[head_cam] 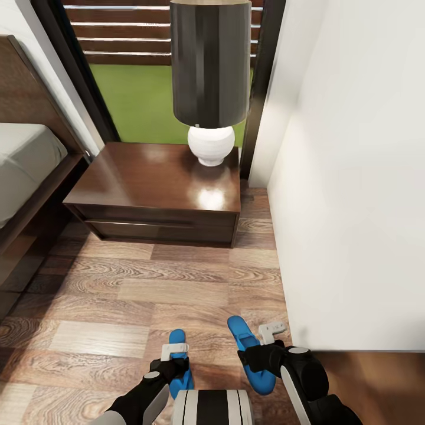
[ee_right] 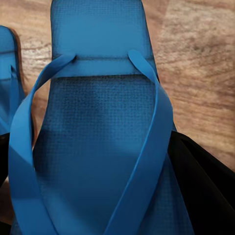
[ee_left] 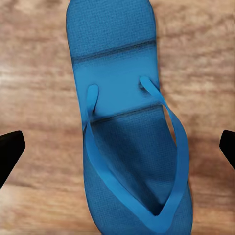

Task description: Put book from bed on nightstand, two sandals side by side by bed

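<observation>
Lower centre, head view: two flat bright blue sandals side by side, left sandal on the wood-plank floor point(head_cam: 118, 295) under the spread-open left gripper point(head_cam: 175, 352), right sandal point(head_cam: 251, 353) clasped above the floor by the right gripper point(head_cam: 270, 334). Centre: dark brown glossy nightstand point(head_cam: 147, 183); left edge: dark-framed bed point(head_cam: 26, 171).

My left gripper point(head_cam: 175, 352) low, pointing down, fingers point(ee_left: 10, 152) spread wide apart. My right gripper point(head_cam: 268, 336) low too, dark finger point(ee_right: 205, 186) pressed against sandal point(ee_right: 98, 147). Both forearms bent inward.
</observation>
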`<state>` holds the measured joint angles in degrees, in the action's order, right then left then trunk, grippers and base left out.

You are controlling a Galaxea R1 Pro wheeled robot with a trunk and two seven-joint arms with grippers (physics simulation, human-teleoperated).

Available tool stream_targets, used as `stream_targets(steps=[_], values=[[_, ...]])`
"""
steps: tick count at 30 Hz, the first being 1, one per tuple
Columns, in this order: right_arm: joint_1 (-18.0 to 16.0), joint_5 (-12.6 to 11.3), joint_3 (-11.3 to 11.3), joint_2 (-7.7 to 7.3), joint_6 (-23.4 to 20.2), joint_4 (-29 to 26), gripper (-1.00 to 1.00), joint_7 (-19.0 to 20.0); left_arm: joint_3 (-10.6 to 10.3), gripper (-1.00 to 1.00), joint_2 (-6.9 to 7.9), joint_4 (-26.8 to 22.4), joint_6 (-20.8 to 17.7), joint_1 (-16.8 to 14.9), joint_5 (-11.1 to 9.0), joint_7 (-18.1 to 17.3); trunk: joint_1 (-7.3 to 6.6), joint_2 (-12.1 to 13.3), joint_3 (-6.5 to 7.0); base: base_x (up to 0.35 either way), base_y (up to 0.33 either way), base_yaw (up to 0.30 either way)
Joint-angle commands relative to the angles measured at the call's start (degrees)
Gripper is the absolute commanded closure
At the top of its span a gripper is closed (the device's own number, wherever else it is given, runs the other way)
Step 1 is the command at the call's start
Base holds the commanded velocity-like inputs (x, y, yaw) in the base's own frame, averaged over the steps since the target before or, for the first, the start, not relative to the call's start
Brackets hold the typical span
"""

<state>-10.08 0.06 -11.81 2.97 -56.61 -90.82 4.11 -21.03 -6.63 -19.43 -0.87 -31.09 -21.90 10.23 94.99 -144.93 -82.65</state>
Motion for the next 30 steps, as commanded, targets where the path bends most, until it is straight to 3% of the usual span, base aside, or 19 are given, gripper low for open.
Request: stream_targets(steps=[1, 22, 26, 30], values=[[0.0, 0.0, 0.0, 0.02, -0.3, -0.1, 1.00, 0.2, -0.5, -1.00, 0.04, -0.1, -0.1, 0.0, -0.4, 0.4, 0.01, 0.0, -0.26, 0.000, 0.000, 0.000], [0.0, 0.0, 0.0, 0.01, -0.3, 0.0, 1.00, 0.2, -0.7, -1.00, 0.04, -0.3, -0.1, 0.0, -0.4, 0.4, 0.06, -0.1, -0.71, 0.000, 0.000, 0.000], [0.0, 0.0, 0.0, 0.01, -0.3, 0.0, 1.00, 0.2, -0.8, -1.00, 0.01, -0.3, -0.1, -0.1, -0.4, 0.4, 0.17, -0.1, -1.59, 0.000, 0.000, 0.000], [0.0, 0.0, 0.1, -0.04, -0.3, 0.0, 1.00, 0.3, -0.9, -1.00, 0.00, -0.3, -0.1, -0.1, -0.4, 0.4, 0.17, -0.1, -1.59, 0.000, 0.000, 0.000]])
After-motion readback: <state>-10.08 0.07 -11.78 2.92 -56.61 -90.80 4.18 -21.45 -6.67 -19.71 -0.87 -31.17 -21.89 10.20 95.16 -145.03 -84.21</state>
